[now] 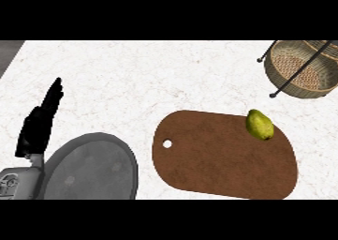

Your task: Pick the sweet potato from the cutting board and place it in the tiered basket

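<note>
A yellow-green, pear-shaped fruit or vegetable (260, 124) lies on the upper right part of the brown oval cutting board (220, 164); nothing on the board has the look of a sweet potato. The wicker tiered basket (303, 70) with its black wire frame stands at the counter's far right corner, partly cut off by the view's edge. My left hand (39, 124) is at the left, fingers straight and pointing up, well away from the board. My right hand is not in view.
A grey round plate (91, 168) sits at the lower left, just right of my left forearm (16, 185). The white marbled counter (143, 75) stretches between the board and the basket. A dark strip borders the counter at the far left.
</note>
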`<state>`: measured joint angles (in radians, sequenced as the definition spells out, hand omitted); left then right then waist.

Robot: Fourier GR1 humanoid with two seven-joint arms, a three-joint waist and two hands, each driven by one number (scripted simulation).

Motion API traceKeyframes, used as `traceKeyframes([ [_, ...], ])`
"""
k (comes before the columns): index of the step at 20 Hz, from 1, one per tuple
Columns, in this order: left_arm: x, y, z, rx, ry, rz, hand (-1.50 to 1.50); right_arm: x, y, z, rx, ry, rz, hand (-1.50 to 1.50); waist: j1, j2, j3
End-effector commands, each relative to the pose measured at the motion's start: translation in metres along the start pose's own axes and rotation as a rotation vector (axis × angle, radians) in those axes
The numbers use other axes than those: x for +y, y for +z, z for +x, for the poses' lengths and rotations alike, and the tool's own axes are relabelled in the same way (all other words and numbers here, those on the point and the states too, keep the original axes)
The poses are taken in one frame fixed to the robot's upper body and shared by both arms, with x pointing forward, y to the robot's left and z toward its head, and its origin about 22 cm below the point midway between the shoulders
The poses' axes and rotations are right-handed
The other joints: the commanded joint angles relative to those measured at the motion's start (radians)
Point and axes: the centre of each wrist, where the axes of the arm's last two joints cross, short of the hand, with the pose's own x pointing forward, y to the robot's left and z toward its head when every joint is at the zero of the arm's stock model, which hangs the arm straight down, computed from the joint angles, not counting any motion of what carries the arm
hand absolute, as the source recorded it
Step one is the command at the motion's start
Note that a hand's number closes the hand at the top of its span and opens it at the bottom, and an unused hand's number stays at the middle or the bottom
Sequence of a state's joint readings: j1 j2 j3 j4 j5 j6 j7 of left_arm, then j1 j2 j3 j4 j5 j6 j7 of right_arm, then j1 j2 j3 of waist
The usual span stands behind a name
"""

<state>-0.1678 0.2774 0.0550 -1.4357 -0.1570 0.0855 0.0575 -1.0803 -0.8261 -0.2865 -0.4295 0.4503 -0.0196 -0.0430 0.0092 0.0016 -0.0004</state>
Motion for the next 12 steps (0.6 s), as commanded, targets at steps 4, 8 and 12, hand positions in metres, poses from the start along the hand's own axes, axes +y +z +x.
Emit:
traceKeyframes([
  [4, 0.010, -0.001, 0.001, 0.020, -0.002, 0.013, 0.00, -0.081, 0.018, -0.047, 0.134, -0.074, 0.044, -1.50, -0.019, -0.004, 0.001],
  [8, 0.009, 0.007, 0.000, 0.011, -0.001, 0.009, 0.00, -0.109, 0.044, -0.102, 0.125, -0.108, 0.030, -1.50, -0.009, -0.001, 0.002],
  [12, -0.009, 0.001, -0.004, 0.010, -0.001, 0.016, 0.00, -0.139, 0.060, -0.119, 0.092, -0.187, 0.006, -1.50, -0.008, 0.002, 0.002],
])
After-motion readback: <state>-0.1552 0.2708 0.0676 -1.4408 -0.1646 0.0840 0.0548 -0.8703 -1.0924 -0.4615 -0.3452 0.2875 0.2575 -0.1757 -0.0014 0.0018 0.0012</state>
